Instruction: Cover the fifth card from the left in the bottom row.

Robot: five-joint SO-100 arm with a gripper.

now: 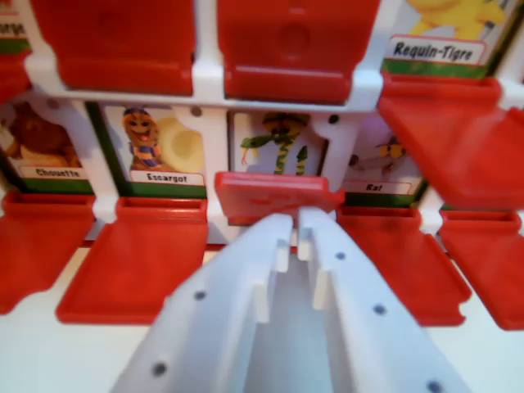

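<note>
Snake card (pixel 278 143), the one with a green striped snake drawn on it, sits in the bottom row just above centre in my wrist view, its caption strip hidden. A red flap (pixel 274 195) stands partly raised in front of its lower edge, tilted up rather than lying flat like its neighbours. My white claw (pixel 295 225) reaches in from 6 o'clock, and its two tips meet right at the flap's lower edge, touching it. The jaws look clenched, with only a thin slit between them; I cannot tell whether they pinch the flap's edge or merely press against it.

At 9 o'clock from the snake card I see the Escargot card (pixel 155 147), uncovered, its flap (pixel 135 262) lying open toward me. Further out at 9 o'clock is the Chouette card (pixel 41 147). At 3 o'clock is the Rat card (pixel 381 164), also uncovered, its own flap down.

In the row above, two red flaps (pixel 115 41) stand closed at 11 and 12 o'clock, and at 1 o'clock the Requin-Tigre card (pixel 438 41) shows. A white frame (pixel 213 86) separates the rows.
</note>
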